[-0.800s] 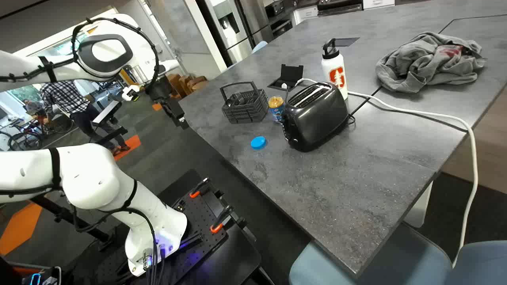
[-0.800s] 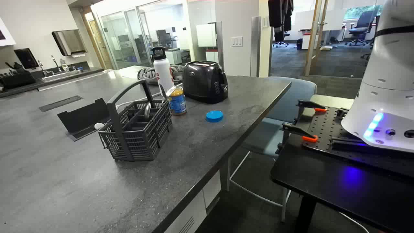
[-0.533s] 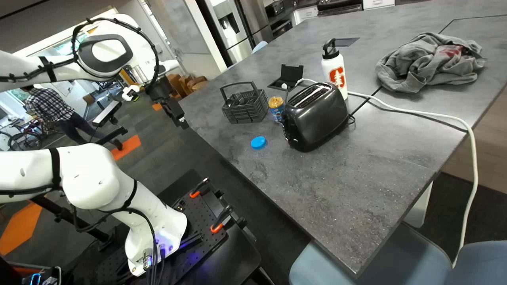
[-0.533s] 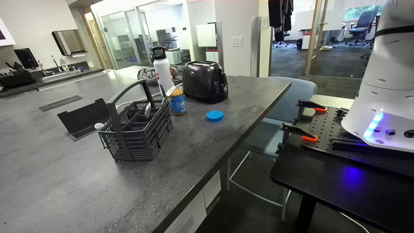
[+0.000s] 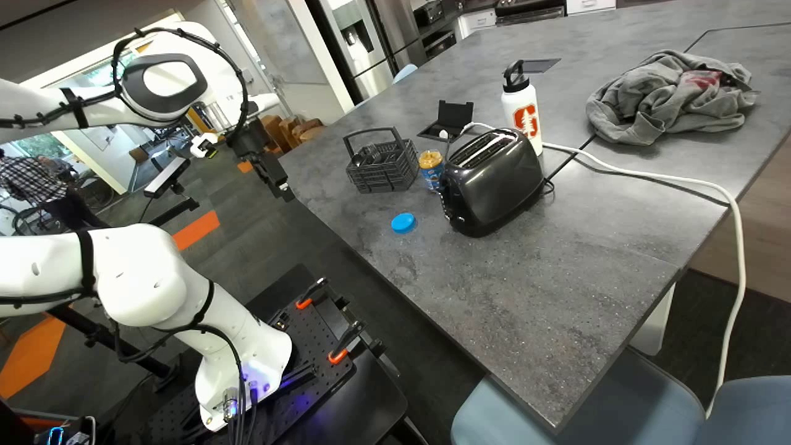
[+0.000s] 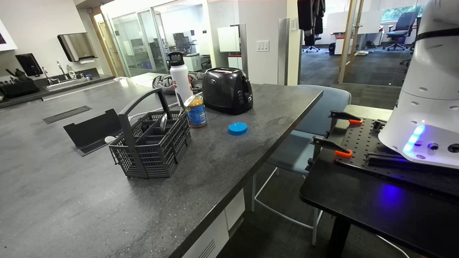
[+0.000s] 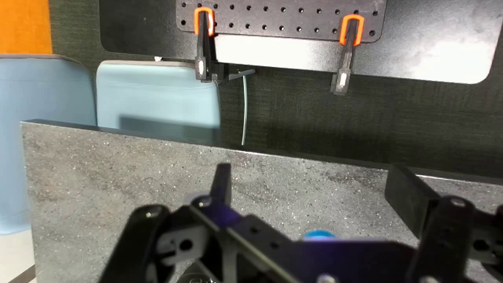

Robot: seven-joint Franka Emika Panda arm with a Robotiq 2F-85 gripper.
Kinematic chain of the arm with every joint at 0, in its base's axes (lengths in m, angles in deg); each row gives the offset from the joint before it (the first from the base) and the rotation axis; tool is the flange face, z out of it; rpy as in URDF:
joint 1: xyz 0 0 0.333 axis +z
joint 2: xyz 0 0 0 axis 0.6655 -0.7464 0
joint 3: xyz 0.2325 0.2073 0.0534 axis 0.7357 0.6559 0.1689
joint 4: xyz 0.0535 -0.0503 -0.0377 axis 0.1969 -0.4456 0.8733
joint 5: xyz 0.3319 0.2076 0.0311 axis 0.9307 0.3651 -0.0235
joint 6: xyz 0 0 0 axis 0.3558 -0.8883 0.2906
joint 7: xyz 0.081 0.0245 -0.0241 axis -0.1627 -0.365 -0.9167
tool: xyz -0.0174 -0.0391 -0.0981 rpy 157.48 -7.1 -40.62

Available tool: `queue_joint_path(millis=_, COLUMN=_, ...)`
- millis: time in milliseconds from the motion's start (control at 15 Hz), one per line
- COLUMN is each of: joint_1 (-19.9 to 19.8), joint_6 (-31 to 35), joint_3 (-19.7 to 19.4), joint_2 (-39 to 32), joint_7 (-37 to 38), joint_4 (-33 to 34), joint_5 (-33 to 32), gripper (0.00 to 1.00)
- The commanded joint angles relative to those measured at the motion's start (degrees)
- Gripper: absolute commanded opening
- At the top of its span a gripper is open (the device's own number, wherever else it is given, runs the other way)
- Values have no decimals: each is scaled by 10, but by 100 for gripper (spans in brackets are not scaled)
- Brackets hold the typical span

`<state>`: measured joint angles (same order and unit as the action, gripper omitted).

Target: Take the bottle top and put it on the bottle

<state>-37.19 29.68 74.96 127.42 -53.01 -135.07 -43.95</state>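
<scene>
The bottle top, a flat round bright-blue cap [image 5: 403,223], lies on the grey table in both exterior views [image 6: 237,128]. In the wrist view only its rim [image 7: 319,233] shows above the gripper's body. The bottle, a short see-through jar with a yellowish mouth and blue label [image 5: 431,168], stands upright without a top, between the basket and the toaster, in both exterior views [image 6: 197,113]. It is hidden in the wrist view. My gripper [image 7: 308,179] is open and empty. In an exterior view the gripper [image 5: 283,190] hangs high near the table's edge, apart from both things.
A black toaster [image 5: 492,182] stands right beside the bottle, with a white bottle [image 5: 524,114] behind it. A grey cutlery basket [image 6: 154,143] with a tall handle stands on the bottle's other side. An open black table hatch [image 6: 94,130], white cable [image 5: 655,176] and grey cloth [image 5: 670,99] lie further off.
The arm, the cap and the bottle have not visibly moved. Only a person in the background of an exterior view has walked toward the left edge.
</scene>
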Motion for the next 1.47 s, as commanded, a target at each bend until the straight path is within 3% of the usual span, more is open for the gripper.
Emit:
queue_joint_path(millis=0, joint_1=9, joint_6=23, joint_3=-10, joint_2=-4, joint_7=-1, joint_4=-3, joint_5=-9, gripper=100)
queue_joint_path(millis=333, joint_1=-11, joint_6=242, joint_3=-52, joint_2=-84, joint_7=-67, joint_4=-8, joint_5=-52, gripper=100)
queue_joint_path(millis=667, joint_1=14, joint_6=441, joint_3=-149, joint_2=-252, joint_7=-194, joint_4=25, joint_5=-16, gripper=100)
queue_joint_path(millis=800, joint_1=21, joint_6=443, joint_3=-162, joint_2=-308, joint_7=-217, joint_4=46, joint_5=5, gripper=100)
queue_joint_path(millis=867, joint_1=4, joint_6=436, joint_3=-147, joint_2=-242, joint_7=-198, joint_4=8, joint_5=-12, gripper=100)
queue_joint_path(millis=1000, joint_1=2, joint_6=438, joint_3=-149, joint_2=-272, joint_7=-202, joint_4=17, joint_5=-10, gripper=100)
queue_joint_path(millis=1200, joint_1=3, joint_6=438, joint_3=-145, joint_2=-259, joint_7=-202, joint_4=15, joint_5=-11, gripper=100)
queue_joint_path(millis=1267, joint_1=-11, joint_6=435, joint_3=-136, joint_2=-268, joint_7=-169, joint_4=22, joint_5=-20, gripper=100)
queue_joint_path(millis=1400, joint_1=-4, joint_6=448, joint_3=-143, joint_2=-295, joint_7=-161, joint_4=32, joint_5=2, gripper=100)
